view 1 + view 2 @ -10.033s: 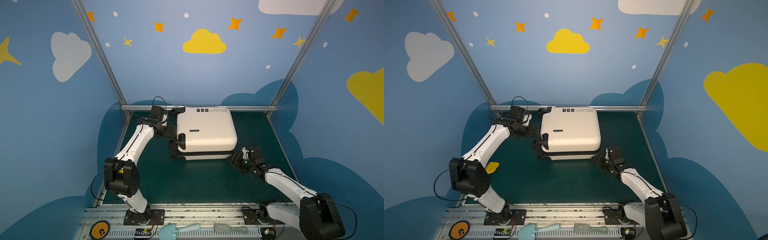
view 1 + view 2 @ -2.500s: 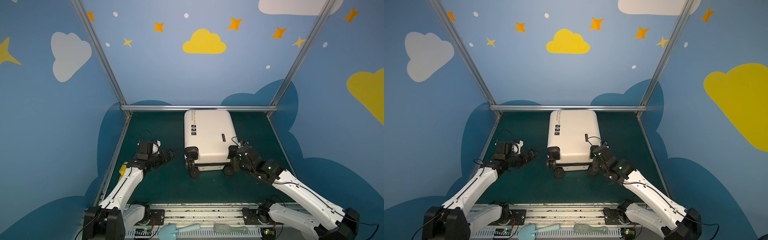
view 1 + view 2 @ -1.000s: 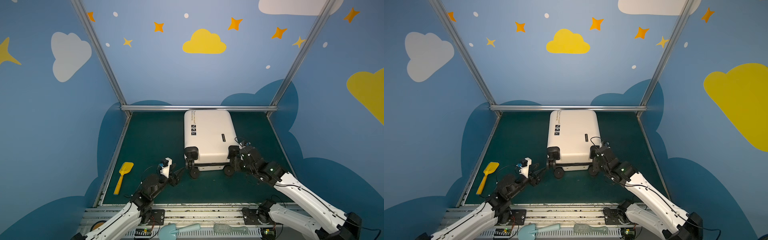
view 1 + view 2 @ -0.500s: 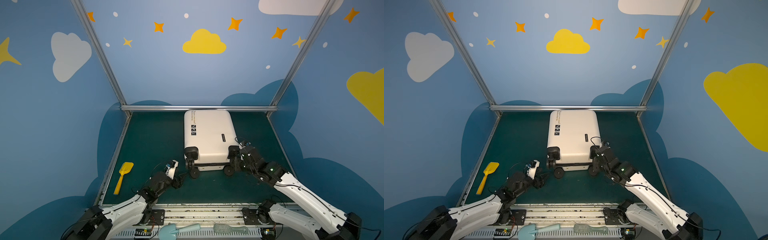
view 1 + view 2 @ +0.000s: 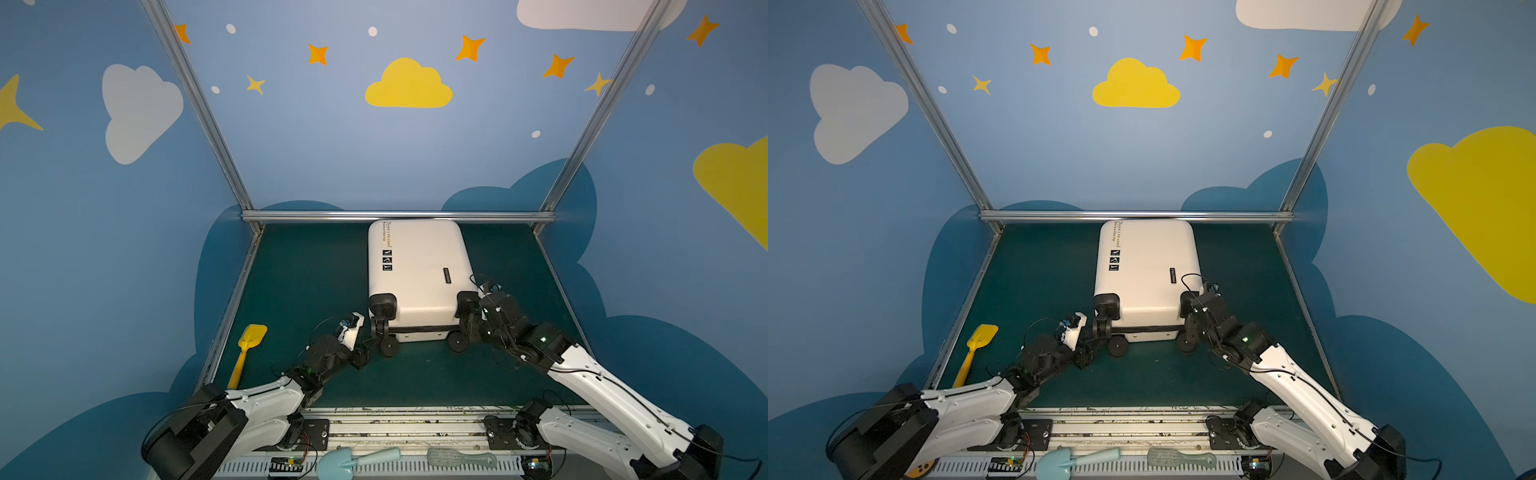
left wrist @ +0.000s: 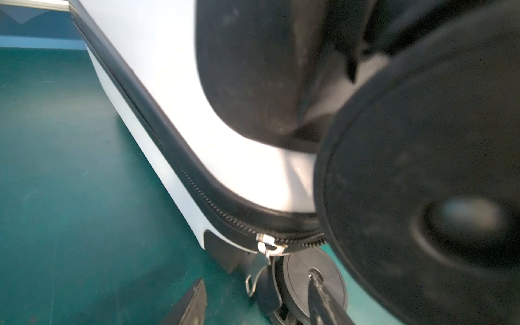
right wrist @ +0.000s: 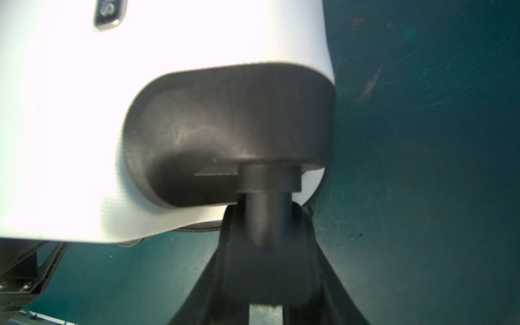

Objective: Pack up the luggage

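Left arm had pushed forward over the last half second, putting the left gripper (image 5: pixel 371 347) right at the near left corner of the luggage (image 5: pixel 415 266), just beside the lower wheel (image 5: pixel 389 348) there. Right arm and luggage hadn't shifted in that time. Ten seconds back the case lay crosswise; it now lay lengthwise.

Luggage was flat on the green mat (image 5: pixel 307 270), closed, centre-back. Its top end was at the rear rail (image 5: pixel 399 215) and its wheels pointed toward the robot base. Same in both top views.

Left jaws stood apart, nothing clamped. In the left wrist view one finger (image 6: pixel 194 305) was over the mat and the other finger (image 6: pixel 320 298) lay across the lower wheel (image 6: pixel 312 278). The silver zipper pull (image 6: pixel 256 271) hung in the gap between them, and the slider (image 6: pixel 266 242) sat at the corner of the seam.

Right gripper (image 5: pixel 468 329) was clamped on the luggage at the near right corner, fingers either side of the black caster (image 7: pixel 267 225) under the wheel housing (image 7: pixel 225 135).

Loose items:
- yellow shovel (image 5: pixel 249 349) on the mat by the left edge, well apart from the case
- pale blue shovel (image 5: pixel 353 459) and brush (image 5: pixel 461 459) on the front rail, off the mat
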Controlling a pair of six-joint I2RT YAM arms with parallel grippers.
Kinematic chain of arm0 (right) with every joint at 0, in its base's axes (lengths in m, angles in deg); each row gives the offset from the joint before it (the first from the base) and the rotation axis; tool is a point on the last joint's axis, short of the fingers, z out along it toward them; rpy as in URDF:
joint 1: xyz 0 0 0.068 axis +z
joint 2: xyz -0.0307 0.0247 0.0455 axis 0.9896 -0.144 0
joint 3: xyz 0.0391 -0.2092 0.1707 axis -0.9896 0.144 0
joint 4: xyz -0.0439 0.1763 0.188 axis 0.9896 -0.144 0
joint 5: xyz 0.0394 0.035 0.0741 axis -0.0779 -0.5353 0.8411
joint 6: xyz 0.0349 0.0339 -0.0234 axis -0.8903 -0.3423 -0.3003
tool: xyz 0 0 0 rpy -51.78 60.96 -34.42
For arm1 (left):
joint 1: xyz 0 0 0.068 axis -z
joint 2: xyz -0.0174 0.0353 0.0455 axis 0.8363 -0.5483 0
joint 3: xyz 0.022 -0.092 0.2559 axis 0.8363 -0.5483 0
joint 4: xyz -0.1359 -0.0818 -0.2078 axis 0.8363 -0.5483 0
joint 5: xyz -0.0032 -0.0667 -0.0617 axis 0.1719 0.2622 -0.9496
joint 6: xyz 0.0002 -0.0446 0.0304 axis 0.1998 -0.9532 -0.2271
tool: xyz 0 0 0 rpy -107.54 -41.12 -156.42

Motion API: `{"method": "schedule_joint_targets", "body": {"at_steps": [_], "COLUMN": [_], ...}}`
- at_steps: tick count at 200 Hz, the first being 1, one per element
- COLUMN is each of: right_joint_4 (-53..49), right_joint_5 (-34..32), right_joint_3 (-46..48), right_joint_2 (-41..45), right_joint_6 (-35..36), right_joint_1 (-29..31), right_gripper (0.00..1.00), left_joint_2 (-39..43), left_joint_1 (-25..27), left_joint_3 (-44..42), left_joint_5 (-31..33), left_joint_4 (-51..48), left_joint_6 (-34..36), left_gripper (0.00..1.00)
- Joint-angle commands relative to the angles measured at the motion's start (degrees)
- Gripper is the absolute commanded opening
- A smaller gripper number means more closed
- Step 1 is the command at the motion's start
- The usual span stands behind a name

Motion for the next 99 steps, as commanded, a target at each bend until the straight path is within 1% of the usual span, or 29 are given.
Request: {"method": "schedule_joint_targets", "body": {"at_steps": [1, 19, 61, 99], "right_joint_4": [0.0, 0.0, -0.1, -0.2], "right_joint_5": [6.3, 6.4, 6.6, 6.8], "right_joint_3": [2.5, 2.5, 2.2, 2.1], "right_joint_2": [-4.4, -4.7, -5.2, -5.4], "right_joint_6": [0.5, 0.6, 0.9, 1.0], "right_joint_1": [0.5, 0.5, 0.6, 0.6], "right_gripper": [0.0, 0.0, 0.0, 0.0], "left_joint_2": [-1.6, -3.0, -5.8, -7.0], "left_joint_1": [0.2, 0.2, 0.1, 0.1], "left_joint_3": [1.4, 2.1, 2.9, 3.4], "left_joint_5": [-0.9, -1.0, -1.5, -1.4], "left_joint_4": [2.6, 2.7, 5.1, 5.3], "left_joint_6": [1.6, 2.1, 2.6, 3.0], "left_gripper": [0.53, 0.48, 0.47, 0.43]}}
